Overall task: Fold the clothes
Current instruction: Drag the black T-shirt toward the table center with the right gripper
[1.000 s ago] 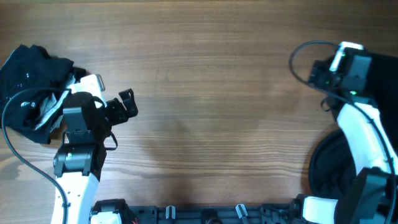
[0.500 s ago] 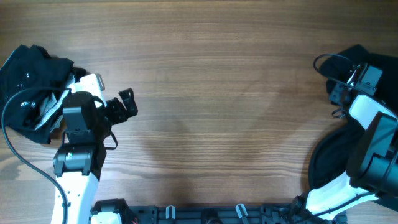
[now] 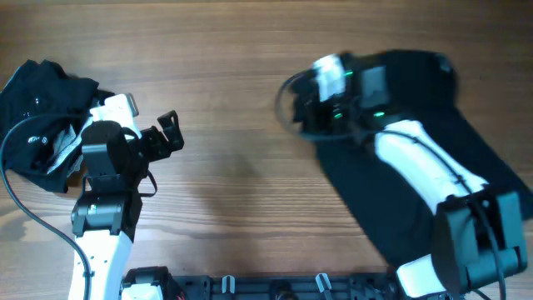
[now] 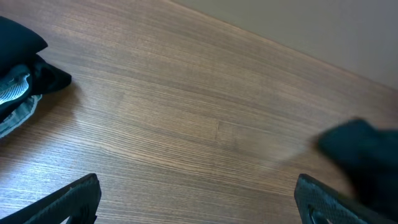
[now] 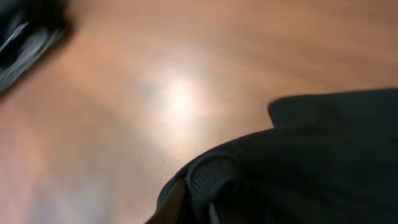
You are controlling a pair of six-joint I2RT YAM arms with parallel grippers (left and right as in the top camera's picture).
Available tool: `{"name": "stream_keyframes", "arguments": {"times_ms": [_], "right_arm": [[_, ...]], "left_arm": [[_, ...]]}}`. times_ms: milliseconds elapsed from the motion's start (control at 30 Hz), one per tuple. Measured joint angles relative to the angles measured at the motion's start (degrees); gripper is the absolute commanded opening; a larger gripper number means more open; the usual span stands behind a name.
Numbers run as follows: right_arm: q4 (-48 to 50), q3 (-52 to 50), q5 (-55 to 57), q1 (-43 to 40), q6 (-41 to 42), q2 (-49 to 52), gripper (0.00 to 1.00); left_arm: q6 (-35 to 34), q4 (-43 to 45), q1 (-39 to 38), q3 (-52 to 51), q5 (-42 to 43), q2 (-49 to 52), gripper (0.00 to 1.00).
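A black garment (image 3: 433, 142) lies spread over the right half of the table, reaching from the middle back to the right edge. My right gripper (image 3: 315, 125) is at its left end, near the table's centre. In the right wrist view the gripper (image 5: 211, 205) is shut on a bunched fold with a ribbed hem (image 5: 214, 174). More of the clothes sit as a black pile with grey-white trim (image 3: 42, 108) at the far left, also seen in the left wrist view (image 4: 18, 74). My left gripper (image 3: 169, 136) hangs open beside that pile, over bare wood (image 4: 196, 211).
The wooden table (image 3: 233, 183) shows bare between the two arms. A dark blurred shape (image 4: 364, 158) enters the left wrist view at the right. The pile shows blurred in the right wrist view's top left corner (image 5: 25, 31). A black rail (image 3: 275, 287) runs along the front edge.
My right gripper closed and swept from the far right edge to the table's middle, dragging the black garment out over the wood. The left arm has barely moved.
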Motion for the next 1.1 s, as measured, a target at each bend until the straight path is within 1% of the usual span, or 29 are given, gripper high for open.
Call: {"name": "stream_keyframes", "arguments": {"times_ms": [33, 67, 100, 133, 200, 300, 400, 500, 567, 667, 867, 1100], "right_arm": [[-4.0, 0.6, -0.7, 4.4, -1.7, 0.0, 0.77], [-8.5, 1.4, -1.1, 7.6, -3.7, 0.0, 0.98], [-12.7, 2.2, -1.2, 9.6, -4.8, 0.0, 1.0], [-17.0, 3.1, -0.3, 10.1, -5.3, -0.2, 1.0], [-20.9, 4.2, 3.8, 8.7, -3.6, -0.8, 1.0], [-26.1, 4.9, 12.9, 2.0, 4.2, -5.2, 1.0], [-33.4, 5.8, 18.1, -9.0, 10.3, -12.1, 1.0], [-42.0, 6.2, 19.2, -16.5, 11.8, -14.1, 1.0], [-45.3, 6.2, 19.8, -19.3, 12.2, -14.0, 1.0], [-45.7, 6.2, 20.9, -20.1, 12.2, -14.0, 1.0], [-45.2, 6.2, 22.1, -20.1, 12.4, -14.0, 1.0], [-41.9, 6.2, 22.1, -20.1, 12.4, -14.0, 1.0]], "left_arm": [[0.0, 0.1, 0.0, 0.0, 0.0, 0.0, 1.0], [0.0, 0.4, 0.0, 0.0, 0.0, 0.0, 1.0], [0.0, 1.0, 0.0, 0.0, 0.0, 0.0, 1.0], [0.0, 1.4, 0.0, 0.0, 0.0, 0.0, 1.0], [0.0, 2.3, 0.0, 0.0, 0.5, 0.0, 1.0], [0.0, 4.3, 0.0, 0.0, 3.0, 0.0, 1.0], [0.0, 6.4, -0.1, 0.0, 4.3, 1.7, 1.0], [0.0, 7.7, -2.5, 0.0, 6.3, 8.1, 0.98], [0.0, 7.8, -5.3, 0.0, 7.6, 12.2, 0.99], [0.0, 7.8, -8.3, 0.0, 8.6, 13.5, 1.0], [0.0, 6.5, -8.5, 0.0, 8.8, 13.5, 1.0], [0.0, 5.2, -8.5, 0.0, 8.8, 13.5, 1.0]]}}
